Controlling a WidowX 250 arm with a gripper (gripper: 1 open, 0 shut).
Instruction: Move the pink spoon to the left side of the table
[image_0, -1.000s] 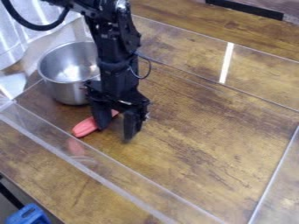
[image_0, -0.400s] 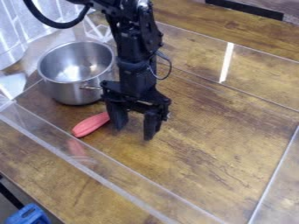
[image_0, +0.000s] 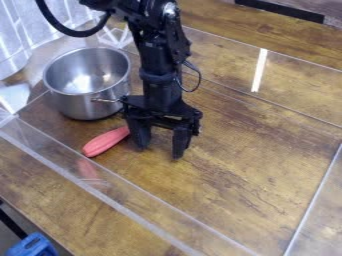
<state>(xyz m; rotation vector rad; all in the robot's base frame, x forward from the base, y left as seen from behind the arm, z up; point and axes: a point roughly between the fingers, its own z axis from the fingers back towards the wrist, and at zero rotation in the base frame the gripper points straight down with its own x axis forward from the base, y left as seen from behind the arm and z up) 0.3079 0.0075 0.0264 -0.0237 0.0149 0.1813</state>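
I am the black gripper (image_0: 163, 143), low over the dark brown table (image_0: 247, 155), with my arm (image_0: 158, 60) rising above me toward 12 o'clock. My 2 fingers are spread apart, with the table showing between them. The pink spoon (image_0: 106, 142) lies at my 9 o'clock, its thick handle slanting from 7 o'clock up toward 1 o'clock. Its upper end meets my dark edge in this view; I cannot tell whether we touch, and I cannot make out its metal bowl. At my 10 to 11 o'clock sits the round steel pot (image_0: 86, 84), its mouth facing up, just beyond the spoon. The clear acrylic wall (image_0: 140, 205) runs across the near side, a faint pink patch showing in it at the spoon's 6 to 7 o'clock. A blue object (image_0: 34, 246) is well apart from me, at 8 o'clock.
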